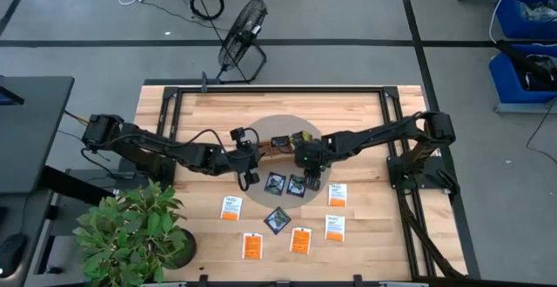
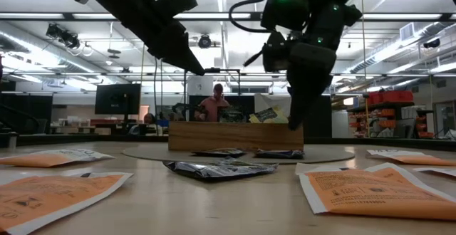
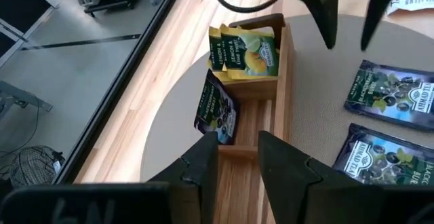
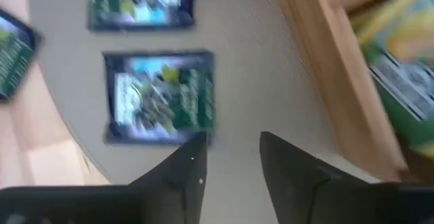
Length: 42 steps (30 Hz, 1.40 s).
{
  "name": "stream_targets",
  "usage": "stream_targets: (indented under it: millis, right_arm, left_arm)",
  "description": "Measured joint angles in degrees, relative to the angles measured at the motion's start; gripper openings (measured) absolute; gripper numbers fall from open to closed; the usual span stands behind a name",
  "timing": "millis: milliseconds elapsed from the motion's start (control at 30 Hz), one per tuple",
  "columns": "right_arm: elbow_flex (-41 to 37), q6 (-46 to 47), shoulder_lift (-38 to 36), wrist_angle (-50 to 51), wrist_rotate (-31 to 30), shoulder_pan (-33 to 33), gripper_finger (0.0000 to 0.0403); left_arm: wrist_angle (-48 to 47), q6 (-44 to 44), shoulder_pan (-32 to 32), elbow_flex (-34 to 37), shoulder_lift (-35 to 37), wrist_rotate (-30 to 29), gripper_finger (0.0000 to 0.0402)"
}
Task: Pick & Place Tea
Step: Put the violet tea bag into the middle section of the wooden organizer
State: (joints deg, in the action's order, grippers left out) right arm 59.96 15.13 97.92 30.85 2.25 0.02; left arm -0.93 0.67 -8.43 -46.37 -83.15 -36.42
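A long wooden tray (image 1: 280, 145) lies on a round grey mat (image 1: 261, 130) at mid-table. One compartment holds yellow-green tea packets (image 3: 247, 51); in the one beside it a dark packet (image 3: 217, 108) stands leaning. Two dark packets (image 1: 276, 183) (image 1: 297, 185) lie flat on the mat and a third (image 1: 278, 220) nearer the front edge. Orange packets (image 1: 230, 208) (image 1: 252, 246) (image 1: 300, 240) and white-orange ones (image 1: 337, 195) (image 1: 334, 227) lie on the wood. My left gripper (image 3: 237, 163) hovers over the tray, narrowly open and empty. My right gripper (image 4: 234, 159) points down over the mat beside a dark packet (image 4: 159, 95), open and empty.
A potted plant (image 1: 130, 230) stands at the table's near left corner. Black frame rails (image 1: 392, 130) run along the table's sides. A fan (image 1: 244, 35) sits on the floor beyond the far edge. A person (image 2: 216, 103) shows in the room behind.
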Motion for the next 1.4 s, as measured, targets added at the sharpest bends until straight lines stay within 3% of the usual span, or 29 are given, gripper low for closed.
stream_targets:
  millis: [133, 400, 800, 1400]
  right_arm:
    - [0.0, 0.3, 1.3, -2.3, -0.8, 2.2, 0.0171]
    - [0.0, -2.4, 5.1, -4.0, -9.2, 5.9, 0.0193]
    - [0.0, -3.6, 5.8, -3.8, -7.3, 6.2, 0.0213]
    - [0.1, -2.7, 7.1, -3.8, -7.8, 6.9, 0.0198]
  left_arm:
    - [-0.1, 0.0, 0.0, 0.0, 0.0, 0.0, 0.011]
    - [0.2, 0.0, 0.0, 0.0, 0.0, 0.0, 0.011]
    - [0.1, 0.0, 0.0, 0.0, 0.0, 0.0, 0.011]
    - [0.2, 0.0, 0.0, 0.0, 0.0, 0.0, 0.011]
